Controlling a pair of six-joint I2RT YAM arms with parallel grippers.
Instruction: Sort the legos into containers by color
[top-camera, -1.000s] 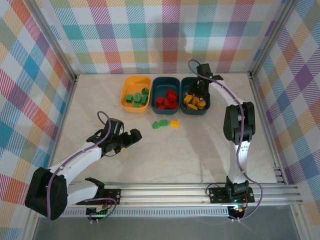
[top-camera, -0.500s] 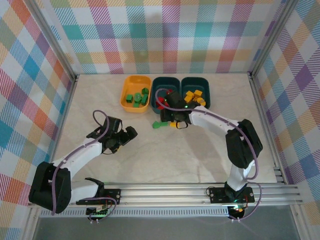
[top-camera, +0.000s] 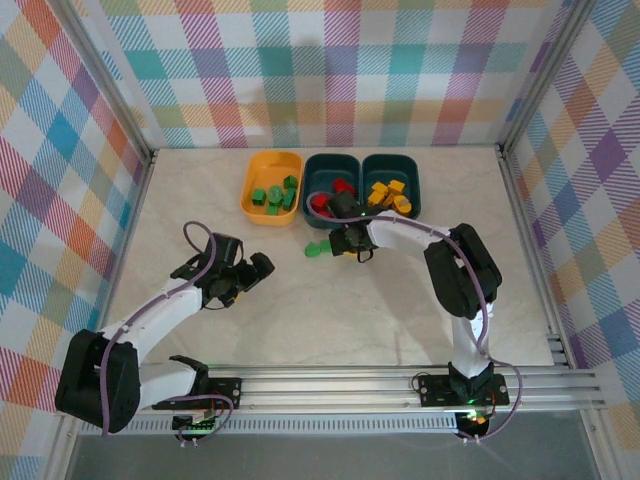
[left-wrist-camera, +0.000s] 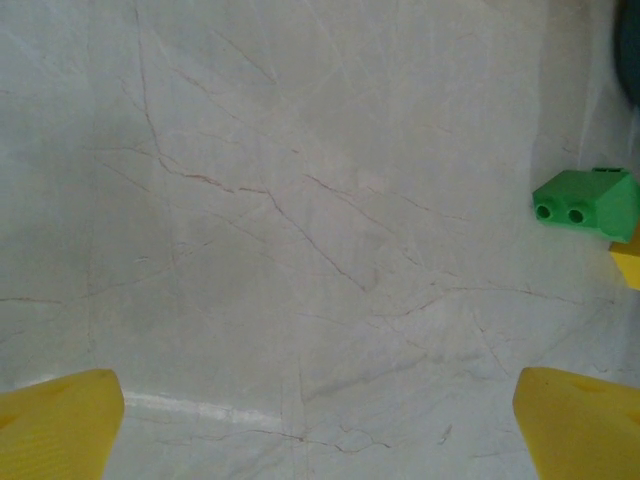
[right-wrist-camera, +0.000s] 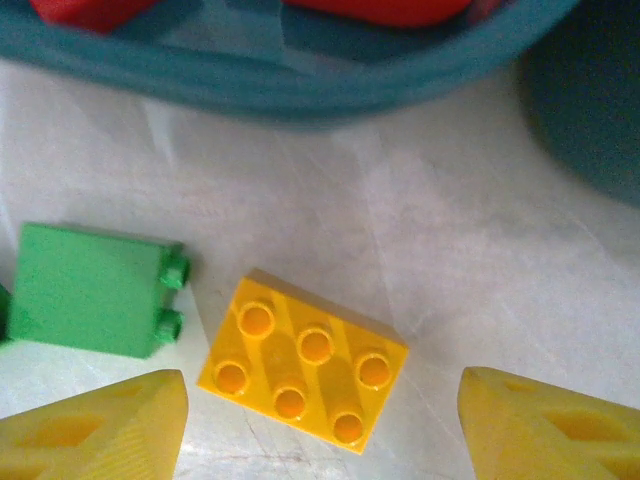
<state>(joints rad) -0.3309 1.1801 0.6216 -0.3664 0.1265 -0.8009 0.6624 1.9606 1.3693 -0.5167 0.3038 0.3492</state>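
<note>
My right gripper (top-camera: 352, 247) hangs open over the loose legos in front of the containers. In the right wrist view its yellow fingertips (right-wrist-camera: 105, 425) stand on either side of a yellow lego (right-wrist-camera: 303, 362) lying studs up, clear of it. A green lego (right-wrist-camera: 90, 290) lies just to its left. The orange-yellow tub (top-camera: 270, 155) holds green legos (top-camera: 272, 195), the middle teal tub (top-camera: 335, 157) red ones (top-camera: 322, 205), and the right teal tub (top-camera: 392, 157) yellow ones (top-camera: 388, 192). My left gripper (top-camera: 258, 275) is open over bare table, with the green lego (left-wrist-camera: 585, 203) far to its right.
The middle teal tub's near rim (right-wrist-camera: 300, 85) runs just beyond the yellow lego, and the right teal tub's corner (right-wrist-camera: 590, 110) is at the upper right. Plaid walls and metal rails enclose the marble table (top-camera: 330, 320). Open table lies between the two arms.
My right arm has swung from the right teal tub down to the loose legos in front of the tubs, and its jaws have widened. The left gripper shifted slightly left.
</note>
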